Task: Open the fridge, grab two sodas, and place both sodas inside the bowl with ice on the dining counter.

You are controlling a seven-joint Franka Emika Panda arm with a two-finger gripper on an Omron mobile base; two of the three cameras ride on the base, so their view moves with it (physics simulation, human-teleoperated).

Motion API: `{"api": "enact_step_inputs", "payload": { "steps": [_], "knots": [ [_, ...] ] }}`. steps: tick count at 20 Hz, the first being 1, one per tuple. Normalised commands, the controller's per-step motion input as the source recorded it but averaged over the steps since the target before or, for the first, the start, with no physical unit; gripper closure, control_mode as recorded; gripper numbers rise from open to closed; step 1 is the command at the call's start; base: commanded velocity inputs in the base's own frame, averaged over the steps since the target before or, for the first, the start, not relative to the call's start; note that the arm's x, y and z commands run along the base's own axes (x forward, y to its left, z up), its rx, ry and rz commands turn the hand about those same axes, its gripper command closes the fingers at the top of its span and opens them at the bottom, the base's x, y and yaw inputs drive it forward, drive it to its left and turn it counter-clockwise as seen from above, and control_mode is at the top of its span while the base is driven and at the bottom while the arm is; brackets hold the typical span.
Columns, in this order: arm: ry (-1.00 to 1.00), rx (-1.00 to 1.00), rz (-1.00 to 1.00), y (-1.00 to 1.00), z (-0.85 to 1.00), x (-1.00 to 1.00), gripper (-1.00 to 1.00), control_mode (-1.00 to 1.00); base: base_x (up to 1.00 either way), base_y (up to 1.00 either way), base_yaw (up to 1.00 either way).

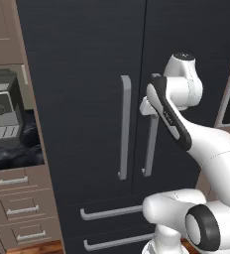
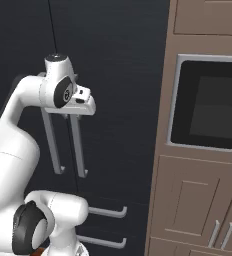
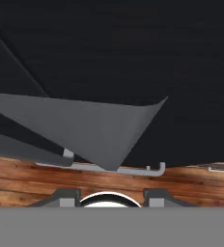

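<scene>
From the left base view, the fridge [image 1: 82, 74] stands right before me, both doors closed, its two bar handles side by side at the seam. My arm reaches up from the lower right and my claw [image 1: 147, 105] sits at the upper part of the right handle [image 1: 150, 144]; the left handle [image 1: 124, 126] stands free just beside it. Two drawer pulls run across below. To the left are wood drawers [image 1: 18, 208] and a grey appliance [image 1: 3, 116] in a niche.

From the right base view, my claw [image 2: 80, 106] is against the top of the right handle [image 2: 78, 145], with the fridge [image 2: 118, 75] dark behind it. A wall oven [image 2: 208, 107] sits in brown cabinets on the right.

In the hand view, I look down along the fridge [image 3: 133, 48] toward a wooden floor [image 3: 109, 181], a grey handle [image 3: 75, 125] looming close across the middle. My claw is open, not holding the right handle.
</scene>
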Motion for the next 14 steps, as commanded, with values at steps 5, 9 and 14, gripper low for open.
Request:
{"api": "enact_step_inputs", "payload": {
  "steps": [5, 9, 14],
  "knots": [
    [0.0, 0.0, 0.0, 0.0, 0.0, -0.08, -1.0, 1.0, -0.1, 0.0, 0.0],
    [0.0, 0.0, 0.0, 0.0, 0.0, 0.0, -1.0, 1.0, -0.57, 0.03, 0.0],
    [0.0, 0.0, 0.0, 0.0, 0.0, 0.0, -1.0, 1.0, -0.55, 0.25, 0.0]
  ]
}}
